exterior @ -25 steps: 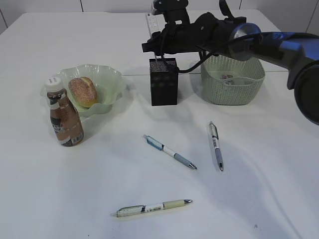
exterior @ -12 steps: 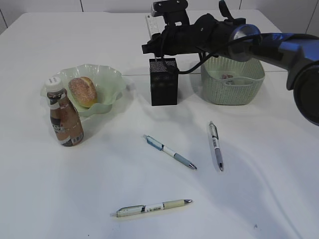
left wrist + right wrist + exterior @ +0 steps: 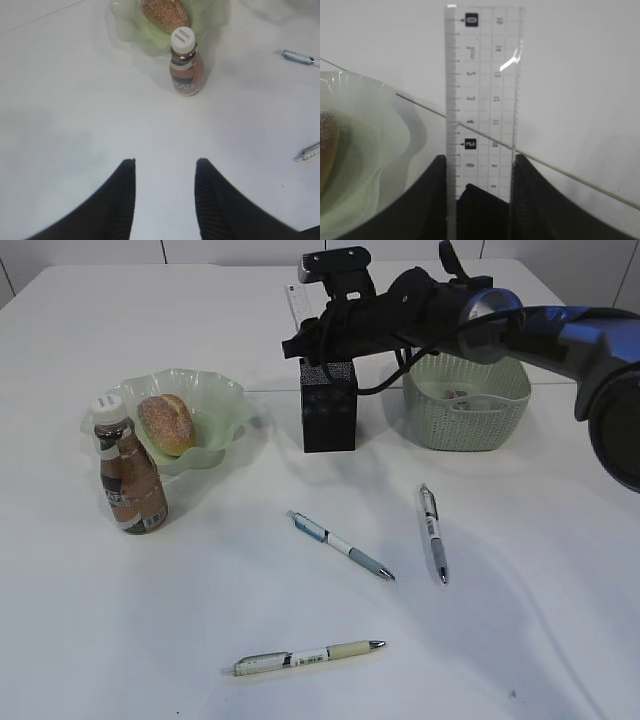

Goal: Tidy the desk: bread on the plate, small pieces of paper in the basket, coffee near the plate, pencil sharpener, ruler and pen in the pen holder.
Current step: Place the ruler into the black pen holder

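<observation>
Gripping the ruler (image 3: 481, 95) between its two fingers (image 3: 427, 200), the right gripper (image 3: 480, 195) stands part-closed on the clear strip's long edges; the ruler runs straight out past the fingertips. In the exterior view this gripper (image 3: 305, 335) hovers over the holder (image 3: 328, 405), near the desk's (image 3: 200, 580) far edge.

Left gripper (image 3: 165, 167): fingers (image 3: 125, 195) parted about halfway, nothing between them, above bare desk at the left side.

Holder: black mesh, upright, far centre.
Basket (image 3: 466, 403): just right of the holder, apart from it, with a paper wad (image 3: 455, 394) inside.
Plate (image 3: 205, 415): far left, bread (image 3: 167, 423) resting on it.
Coffee (image 3: 128, 478): upright, just in front of the plate's left rim.
Pens: three lying loose toward the near edge, one blue-white at centre (image 3: 340, 545), one to its right (image 3: 432, 532), one pale, nearest (image 3: 305, 656).
</observation>
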Available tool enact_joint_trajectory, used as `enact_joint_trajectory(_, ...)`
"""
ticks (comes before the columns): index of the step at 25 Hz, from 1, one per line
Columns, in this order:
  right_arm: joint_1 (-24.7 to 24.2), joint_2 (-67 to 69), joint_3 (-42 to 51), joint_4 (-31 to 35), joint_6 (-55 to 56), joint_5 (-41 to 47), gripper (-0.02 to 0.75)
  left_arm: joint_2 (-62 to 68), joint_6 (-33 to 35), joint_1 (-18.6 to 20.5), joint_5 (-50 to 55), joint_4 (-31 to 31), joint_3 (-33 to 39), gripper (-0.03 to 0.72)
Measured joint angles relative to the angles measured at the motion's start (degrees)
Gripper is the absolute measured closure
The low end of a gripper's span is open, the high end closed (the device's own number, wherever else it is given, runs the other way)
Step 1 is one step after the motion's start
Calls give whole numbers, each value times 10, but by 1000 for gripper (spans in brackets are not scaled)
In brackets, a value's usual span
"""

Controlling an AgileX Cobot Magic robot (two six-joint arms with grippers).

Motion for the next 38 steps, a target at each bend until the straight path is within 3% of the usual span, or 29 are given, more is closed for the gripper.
enact_joint_trajectory(38, -8, 0, 0, -5, 0, 31, 385, 0, 0, 0, 0, 2, 0, 416)
